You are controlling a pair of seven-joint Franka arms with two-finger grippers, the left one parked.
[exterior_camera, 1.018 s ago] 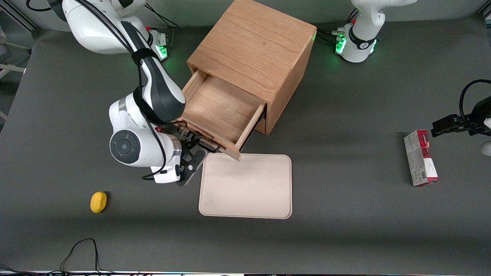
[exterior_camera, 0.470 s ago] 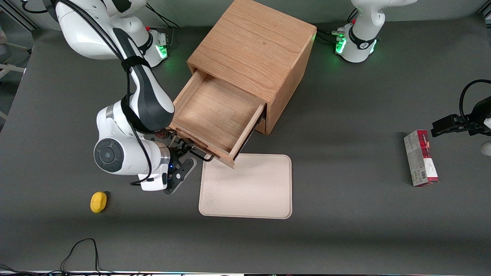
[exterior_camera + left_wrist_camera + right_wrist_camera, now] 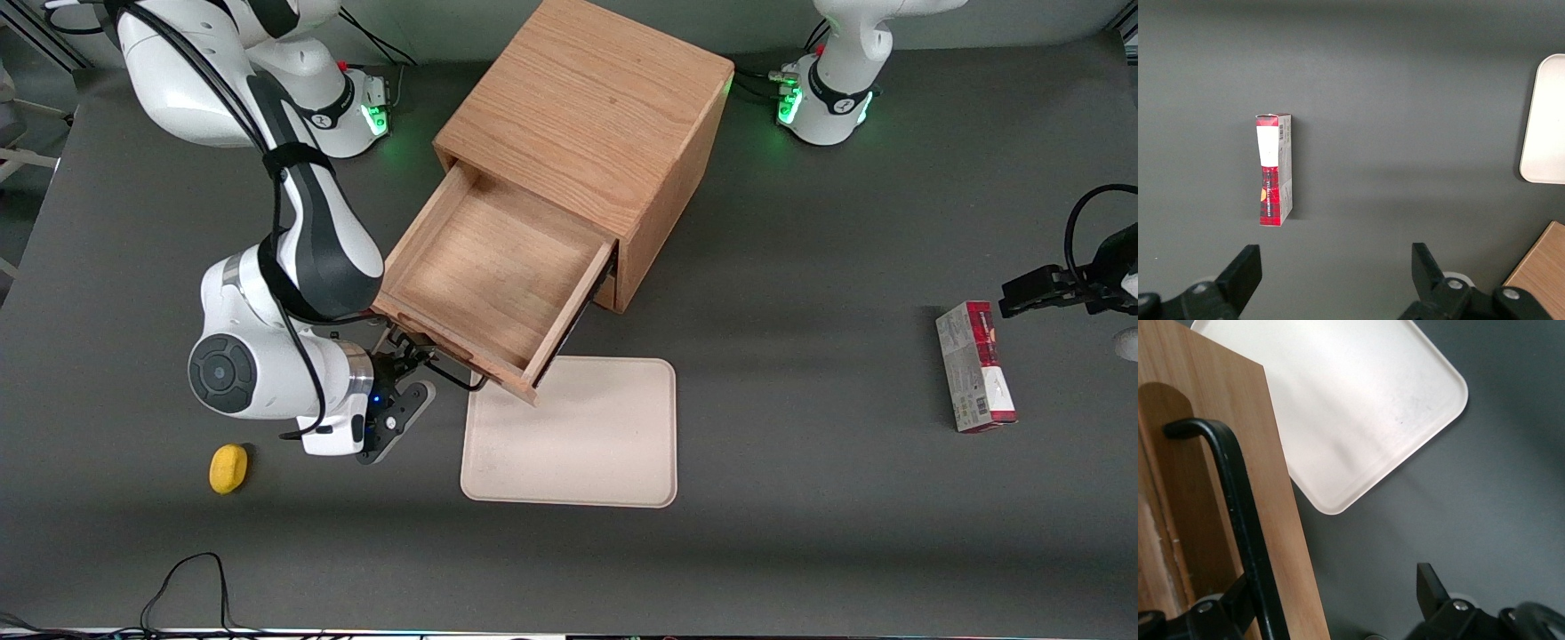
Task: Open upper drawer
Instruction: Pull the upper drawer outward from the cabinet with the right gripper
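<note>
- Likely a robotics lab: two white arm bases with green status lights bolted along one edge of a dark grey matte table.
- Loose black cables trail over another edge.
- A staged light oak cube cabinet stands mid-table.

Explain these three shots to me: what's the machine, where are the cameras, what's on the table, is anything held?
It is a white robot arm at a dark table. One camera looks down from the front; one rides on the working arm's wrist; one sits on a parked arm's wrist and shows mostly the red and white box. On the table stand an oak cabinet with its upper drawer pulled out, a pale tray and a small yellow object. The end effector is open, at the drawer's black handle, which runs between its fingers.
</note>
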